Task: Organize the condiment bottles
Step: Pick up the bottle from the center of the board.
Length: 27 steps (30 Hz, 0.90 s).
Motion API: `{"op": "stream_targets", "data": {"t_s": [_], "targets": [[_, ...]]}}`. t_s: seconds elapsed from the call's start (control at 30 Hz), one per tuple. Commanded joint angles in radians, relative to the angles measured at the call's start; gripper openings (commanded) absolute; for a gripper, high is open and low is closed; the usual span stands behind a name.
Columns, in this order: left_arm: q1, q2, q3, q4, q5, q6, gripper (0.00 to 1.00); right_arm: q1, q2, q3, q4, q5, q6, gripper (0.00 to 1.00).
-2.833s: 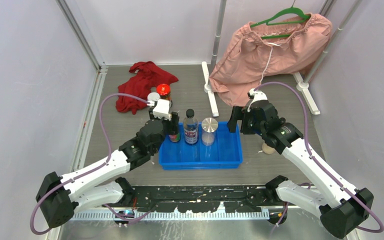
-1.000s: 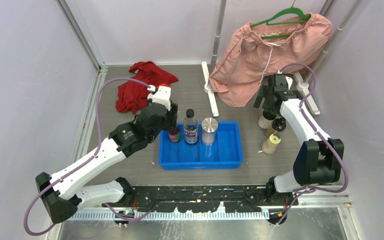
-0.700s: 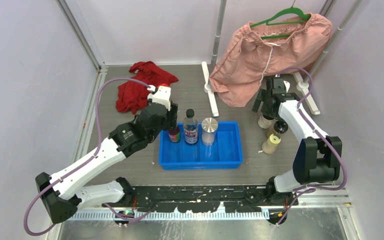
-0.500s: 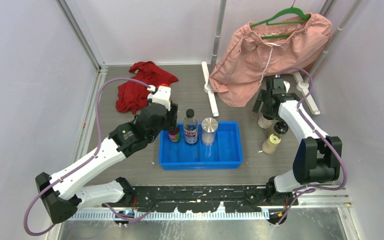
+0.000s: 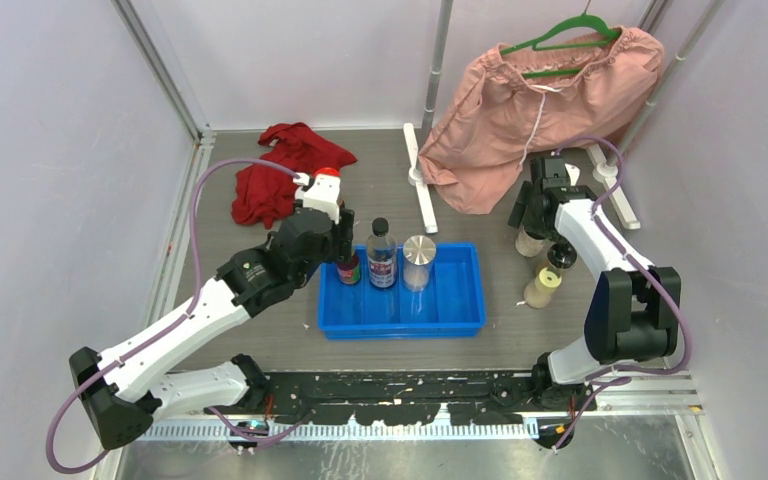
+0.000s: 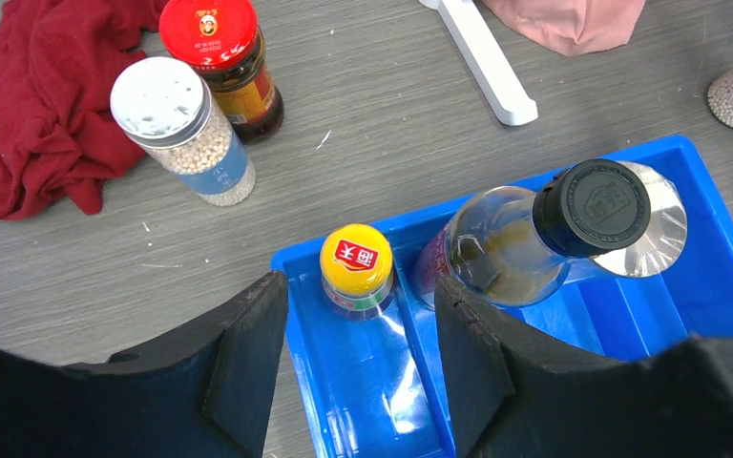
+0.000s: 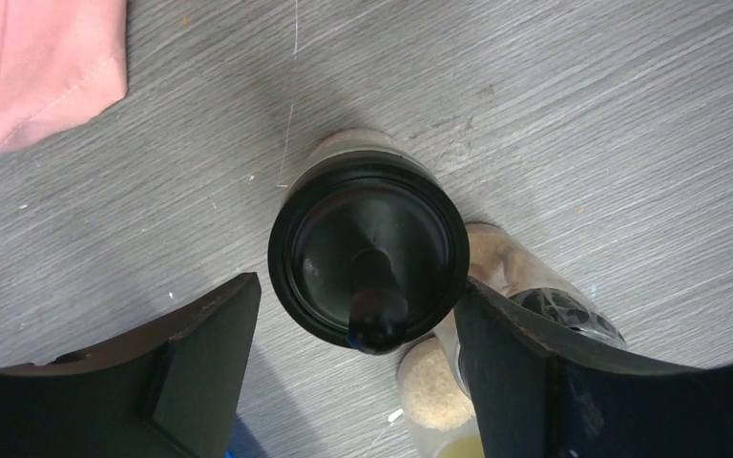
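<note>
A blue tray point(image 5: 450, 310) holds a small yellow-capped bottle point(image 6: 356, 260), a clear black-capped bottle point(image 6: 592, 205) and a silver-capped jar point(image 5: 419, 262) along its back wall. My left gripper point(image 6: 361, 372) is open and empty, high above the tray's left end. A red-capped jar point(image 6: 208, 33) and a white-capped shaker jar point(image 6: 167, 100) stand on the table left of the tray. My right gripper point(image 7: 358, 372) is open, its jaws on either side of a beige black-capped bottle point(image 7: 367, 258) without touching it. A second black-capped bottle point(image 5: 558, 255) and a beige bottle point(image 5: 542, 288) stand beside it.
A red cloth point(image 5: 280, 165) lies at the back left. A pink garment point(image 5: 540, 110) hangs on a green hanger from a white rack, whose foot point(image 5: 422, 195) lies on the table behind the tray. Walls enclose the table on both sides.
My right arm swung from the tray's right end to the bottles at the right and settled over the beige black-capped one. My left gripper stayed over the tray's left end.
</note>
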Motion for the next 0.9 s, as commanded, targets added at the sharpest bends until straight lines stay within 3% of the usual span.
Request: {"op": "stream_targets", "data": {"t_s": [0.0,0.3,0.73,0.87], "targets": [[0.004,-0.020,-0.004,0.052,0.003,0.004,0.59,-0.002,0.015,0.022,0.013,0.042,0.010,0.84],[0.004,-0.025,-0.008,0.054,0.003,0.013,0.59,-0.001,0.058,0.039,0.028,0.054,0.016,0.88],[0.004,-0.022,-0.004,0.057,0.003,0.021,0.59,-0.003,0.059,0.056,0.036,0.057,0.013,0.58],[0.004,-0.024,-0.005,0.055,0.003,0.019,0.59,-0.003,0.045,0.061,0.035,0.047,0.010,0.56]]}}
